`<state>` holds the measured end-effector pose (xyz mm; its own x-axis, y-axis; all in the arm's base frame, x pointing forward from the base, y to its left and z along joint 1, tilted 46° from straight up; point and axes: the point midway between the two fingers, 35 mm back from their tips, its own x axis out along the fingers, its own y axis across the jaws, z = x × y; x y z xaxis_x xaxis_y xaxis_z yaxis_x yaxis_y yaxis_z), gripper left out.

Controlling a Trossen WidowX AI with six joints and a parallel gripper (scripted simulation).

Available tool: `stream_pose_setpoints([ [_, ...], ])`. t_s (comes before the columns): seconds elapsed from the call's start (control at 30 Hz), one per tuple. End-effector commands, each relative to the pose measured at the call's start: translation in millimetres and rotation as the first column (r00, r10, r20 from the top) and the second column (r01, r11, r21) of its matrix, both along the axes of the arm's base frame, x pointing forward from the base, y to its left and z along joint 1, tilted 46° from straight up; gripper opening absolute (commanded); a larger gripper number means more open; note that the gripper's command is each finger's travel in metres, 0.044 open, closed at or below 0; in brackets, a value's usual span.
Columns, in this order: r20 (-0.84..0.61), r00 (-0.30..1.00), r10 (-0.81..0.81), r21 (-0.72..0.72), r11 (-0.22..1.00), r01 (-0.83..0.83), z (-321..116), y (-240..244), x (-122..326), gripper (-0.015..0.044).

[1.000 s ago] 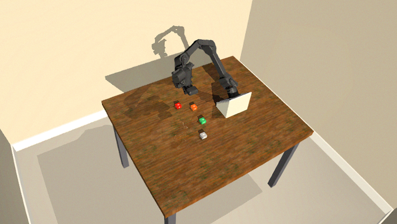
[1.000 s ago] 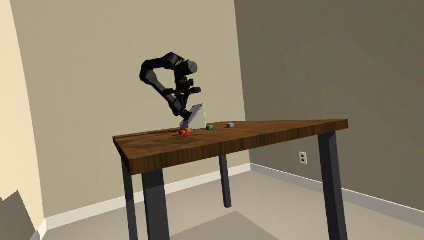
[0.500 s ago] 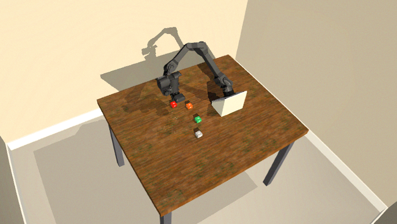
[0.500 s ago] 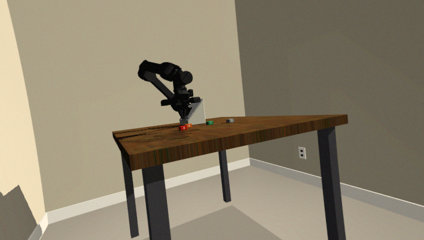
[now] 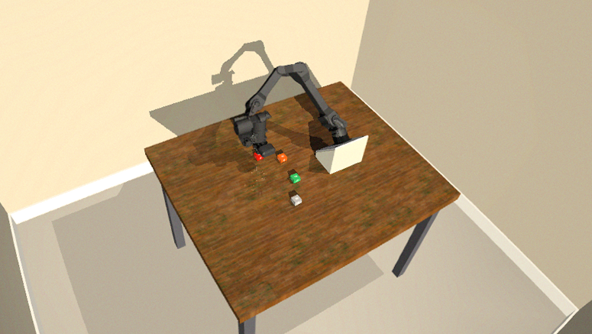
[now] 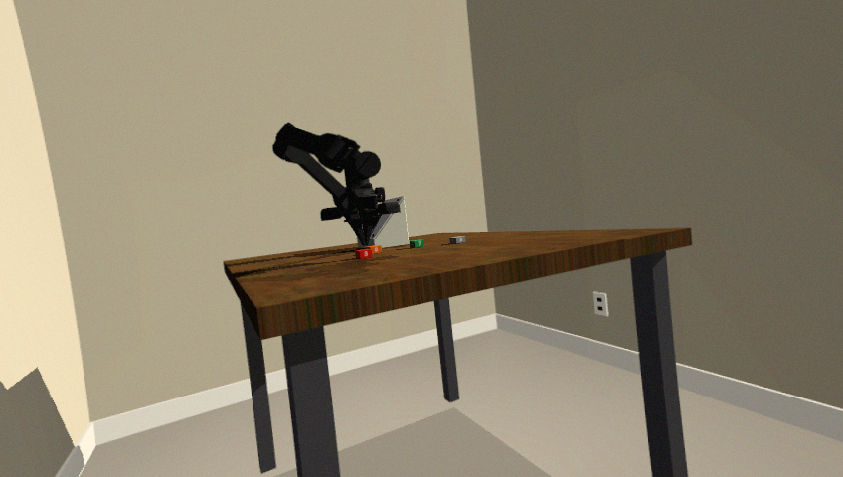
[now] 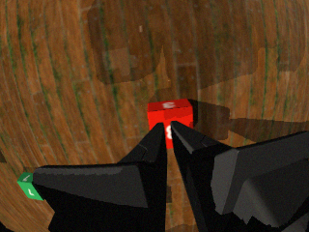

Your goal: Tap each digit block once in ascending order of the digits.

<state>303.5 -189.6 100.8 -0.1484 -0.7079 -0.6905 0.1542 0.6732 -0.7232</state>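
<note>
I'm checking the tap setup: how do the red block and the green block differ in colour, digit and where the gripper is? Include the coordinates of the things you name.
The red block [image 5: 257, 156] [image 6: 361, 254] [image 7: 159, 116] is red; the green block [image 5: 294, 178] [image 6: 417, 243] [image 7: 31, 188] is green. The red one shows a 3, the green one a 7. The gripper's closed tips [image 7: 167, 124] are at the red block, away from the green one. Both are small blocks on the table.
</note>
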Motion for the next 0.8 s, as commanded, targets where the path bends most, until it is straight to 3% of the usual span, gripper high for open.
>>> stream_pose_setpoints([
  [0.0, -0.008, 1.000, 0.000, -0.001, 1.000, 0.000, -5, -5, -2, 0.0020],
  [0.37, -0.008, 1.000, 0.000, -0.002, 1.000, 0.000, -10, -11, -4, 0.0020],
  [0.77, -0.007, 1.000, 0.001, 0.005, 1.000, -0.001, 42, 44, 11, 0.0020],
])
